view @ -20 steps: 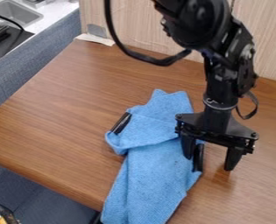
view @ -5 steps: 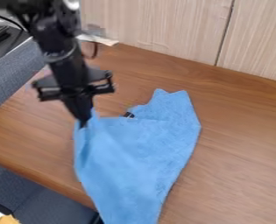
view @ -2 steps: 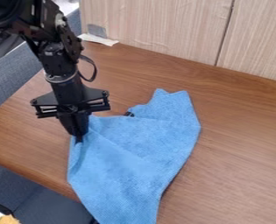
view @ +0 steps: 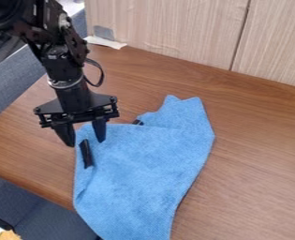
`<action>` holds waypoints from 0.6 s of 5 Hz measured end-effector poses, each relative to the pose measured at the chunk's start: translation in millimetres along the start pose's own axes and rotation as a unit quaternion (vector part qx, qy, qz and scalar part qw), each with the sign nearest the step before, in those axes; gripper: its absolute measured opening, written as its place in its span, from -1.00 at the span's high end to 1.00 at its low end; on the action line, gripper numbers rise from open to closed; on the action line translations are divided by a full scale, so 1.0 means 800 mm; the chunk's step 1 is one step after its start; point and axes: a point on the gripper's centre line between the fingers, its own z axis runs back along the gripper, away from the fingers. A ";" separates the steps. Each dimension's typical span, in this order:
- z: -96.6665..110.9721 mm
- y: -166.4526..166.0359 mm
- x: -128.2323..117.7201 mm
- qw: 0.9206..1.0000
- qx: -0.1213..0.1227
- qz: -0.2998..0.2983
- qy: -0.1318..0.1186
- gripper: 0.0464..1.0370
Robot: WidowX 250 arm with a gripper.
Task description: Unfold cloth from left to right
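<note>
Jaws apart; blue cloth [view: 146,164] spread, creased near left edge.

Blue cloth [view: 146,161], partly unfolded, slightly creased, flat on wooden table [view: 256,154]

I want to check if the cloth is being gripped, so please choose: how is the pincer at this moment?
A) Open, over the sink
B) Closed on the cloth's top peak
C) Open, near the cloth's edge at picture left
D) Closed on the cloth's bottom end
C: the pincer has its two fingers apart with a gap between them, at the picture-left edge of the blue cloth.
</note>
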 end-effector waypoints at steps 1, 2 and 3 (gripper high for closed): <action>0.001 0.001 -0.002 1.000 -0.009 0.003 0.010 -0.93; 0.016 -0.001 0.000 1.000 -0.011 -0.011 0.003 -0.93; 0.045 -0.015 0.003 0.999 -0.016 -0.043 -0.010 -0.92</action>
